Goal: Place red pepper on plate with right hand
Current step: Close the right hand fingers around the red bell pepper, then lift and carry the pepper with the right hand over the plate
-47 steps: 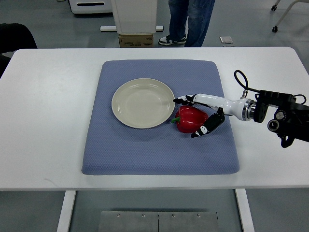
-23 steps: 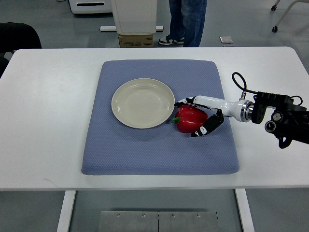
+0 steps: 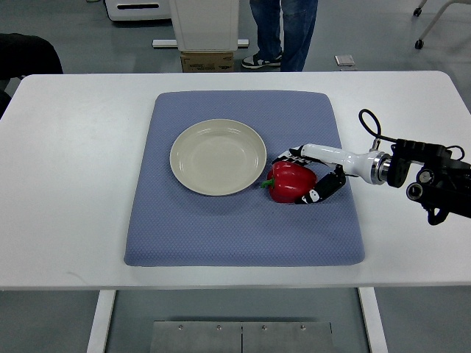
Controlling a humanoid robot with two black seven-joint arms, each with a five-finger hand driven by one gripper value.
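A red pepper (image 3: 290, 182) with a green stem lies on the blue mat (image 3: 243, 228), just right of the cream plate (image 3: 218, 157), which holds nothing. My right hand (image 3: 300, 178) reaches in from the right edge and wraps the pepper: one set of fingers (image 3: 288, 158) lies along its far side and another along its near side (image 3: 318, 193). The pepper rests on the mat inside that grasp. My left hand does not show.
The white table (image 3: 66, 169) carries the mat. A person's legs (image 3: 283, 33) stand beyond the far edge, beside a cardboard box (image 3: 207, 61) and a white machine base (image 3: 202, 22). A cable loop (image 3: 370, 125) rises off my right wrist.
The right hand's fingers have drawn in closer around the pepper. The pepper has stayed in place on the mat. The person behind the table has shifted a little.
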